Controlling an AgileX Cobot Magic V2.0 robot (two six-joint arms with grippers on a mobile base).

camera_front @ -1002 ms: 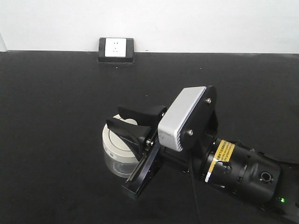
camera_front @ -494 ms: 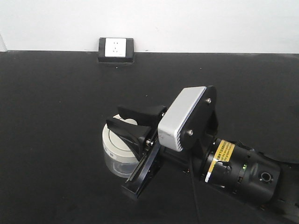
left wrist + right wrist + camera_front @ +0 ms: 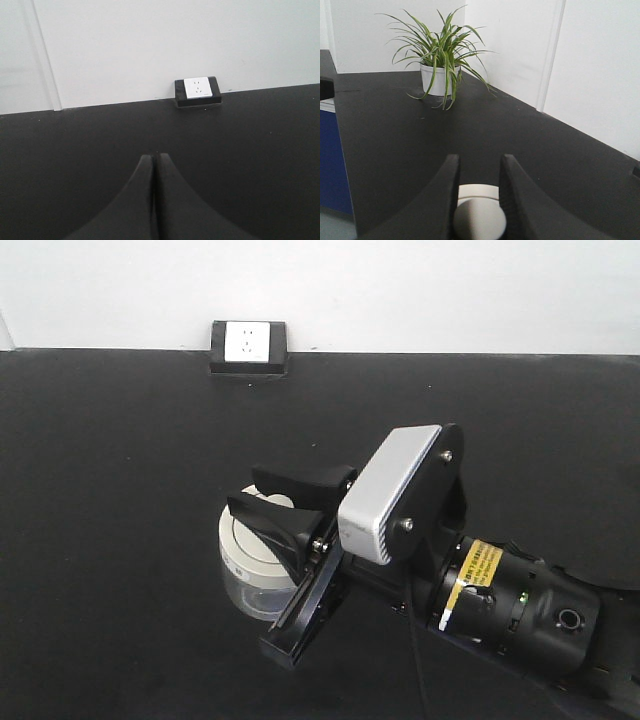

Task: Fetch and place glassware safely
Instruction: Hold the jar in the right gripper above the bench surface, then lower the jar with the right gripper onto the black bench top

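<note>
The jar [image 3: 243, 552] stands on the black tabletop [image 3: 120, 490], a little toward 7 o'clock from the middle of the front view, its cream lid on. The right arm reaches in from 4 o'clock, and the right gripper [image 3: 243, 491] hangs over the lid. In the right wrist view its two fingers [image 3: 445, 200] stand apart on either side of the lid's knob [image 3: 480, 220]; whether they pinch it cannot be told. The left gripper [image 3: 153, 158] is closed, fingers pressed together with nothing between them, over bare tabletop. A wall socket [image 3: 248, 343] sits at the tabletop's far edge, at 12 o'clock from the jar. A potted plant [image 3: 440, 55] stands far off at 11 o'clock in the right wrist view.
</note>
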